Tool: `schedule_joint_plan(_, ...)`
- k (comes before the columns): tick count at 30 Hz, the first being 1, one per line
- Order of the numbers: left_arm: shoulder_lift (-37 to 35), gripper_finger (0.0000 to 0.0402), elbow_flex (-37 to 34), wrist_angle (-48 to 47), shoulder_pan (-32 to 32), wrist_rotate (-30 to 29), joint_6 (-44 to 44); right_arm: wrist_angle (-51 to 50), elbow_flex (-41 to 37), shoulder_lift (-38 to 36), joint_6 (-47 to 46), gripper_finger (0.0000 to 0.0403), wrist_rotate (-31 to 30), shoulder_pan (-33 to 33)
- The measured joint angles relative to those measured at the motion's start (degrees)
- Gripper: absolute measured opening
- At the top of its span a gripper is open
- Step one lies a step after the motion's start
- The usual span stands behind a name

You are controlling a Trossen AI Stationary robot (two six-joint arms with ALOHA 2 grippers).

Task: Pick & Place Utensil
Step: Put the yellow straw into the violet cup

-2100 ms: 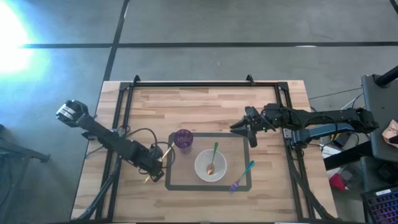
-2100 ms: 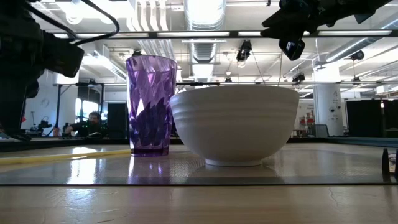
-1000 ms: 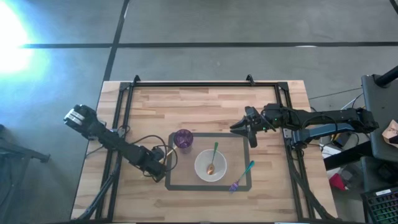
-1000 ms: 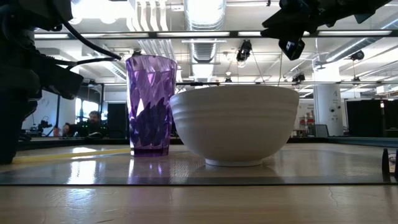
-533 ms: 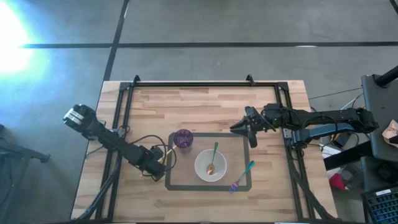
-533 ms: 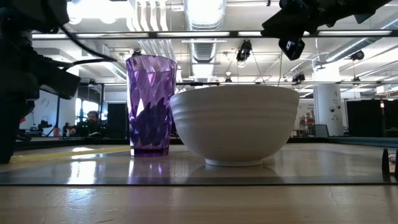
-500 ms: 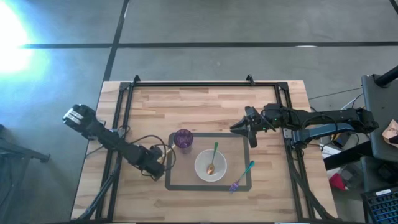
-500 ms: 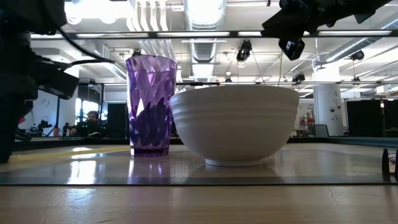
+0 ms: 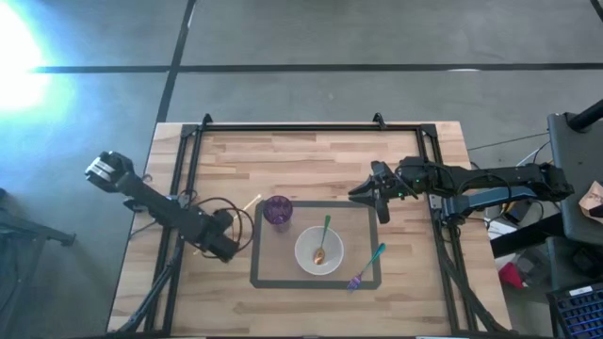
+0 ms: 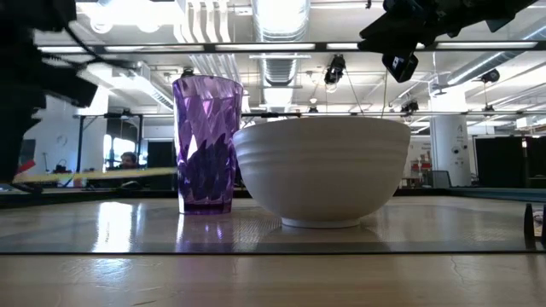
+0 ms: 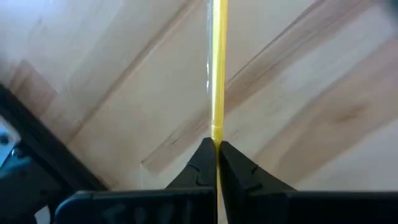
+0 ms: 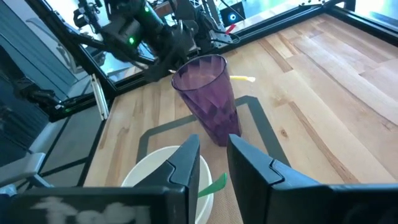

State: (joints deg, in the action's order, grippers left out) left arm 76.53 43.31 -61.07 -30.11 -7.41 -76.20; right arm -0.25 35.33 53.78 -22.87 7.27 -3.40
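Note:
A thin yellow utensil (image 9: 251, 203) hangs over the wood left of the purple cup (image 9: 277, 211), with my left gripper (image 9: 224, 241) shut on it. In the low view the utensil (image 10: 94, 175) lies level, clear of the table top. The white bowl (image 9: 318, 251) stands on the grey mat (image 9: 363, 209) with a green-handled spoon (image 9: 323, 235) in it. A teal and purple fork (image 9: 367, 266) lies on the mat's right part. My right gripper (image 9: 380, 209) hovers above the mat's far right corner, open, with nothing between its fingers. My left gripper pinches the yellow utensil's handle (image 11: 217, 134) between its two fingertips, which meet on either side of it. The fingers point down across the utensil, which sticks out on both sides of them. It hangs level, lifted clear of the table.
Black frame rails (image 9: 184, 179) run along the table's left, far and right sides. Cables (image 9: 212, 202) loop beside my left arm. Bare wood (image 9: 301, 165) lies between the mat and the far rail.
My left gripper has shut on the yellow utensil and gone up and toward the table's left edge with it. The utensil, which lay on the table beside the mat, now hangs level above it.

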Motion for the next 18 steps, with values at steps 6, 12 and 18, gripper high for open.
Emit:
schedule_joint_plan(6,-5.17,0.0000,2.26,-5.14,0.00,-5.12,0.04,0.00,0.00,0.00,0.37,0.0067,0.00,0.00)
schedule_joint_plan(12,-10.65,0.0000,5.21,-6.23,0.00,-15.19,2.42,0.00,0.00,0.00,0.39,0.0065,0.00,0.00)
schedule_joint_plan(18,-14.66,0.0000,9.02,-6.50,0.00,-24.80,6.83,0.02,0.00,0.00,0.39,0.0074,0.00,0.00)
